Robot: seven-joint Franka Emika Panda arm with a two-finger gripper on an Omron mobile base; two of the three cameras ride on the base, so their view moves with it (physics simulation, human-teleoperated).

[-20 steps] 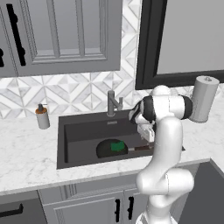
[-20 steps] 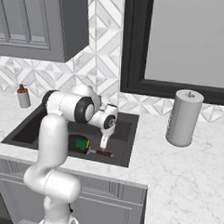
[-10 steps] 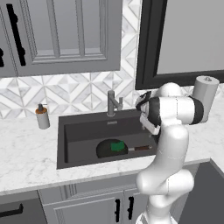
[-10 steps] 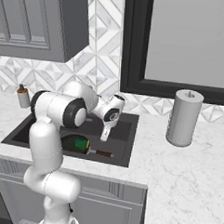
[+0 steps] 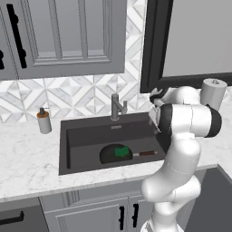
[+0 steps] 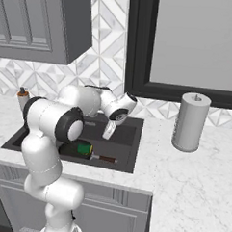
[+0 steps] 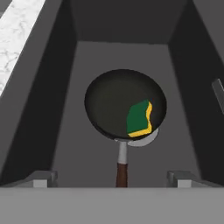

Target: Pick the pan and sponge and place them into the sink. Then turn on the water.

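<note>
The black pan (image 5: 110,154) lies on the floor of the sink (image 5: 90,128), its reddish-brown handle (image 5: 146,154) pointing right. The green and yellow sponge (image 5: 121,151) rests inside the pan at its right side. In the hand view the pan (image 7: 118,103) is straight below, the sponge (image 7: 139,119) leans on its rim, and the handle (image 7: 121,170) runs toward me. My gripper (image 6: 108,133) hangs open above the sink's right end, holding nothing; its fingertips (image 7: 43,178) stand wide apart. The grey faucet (image 5: 116,106) stands behind the basin. No water stream is running.
A soap dispenser (image 5: 44,121) stands on the marble counter left of the sink. A paper towel roll (image 6: 190,122) stands on the counter to the right. Grey cabinets hang above, and a dark-framed window is behind the sink's right end.
The arm's elbow has swung back, and the hand has lifted slightly above the sink. Pan and sponge have stayed put.
</note>
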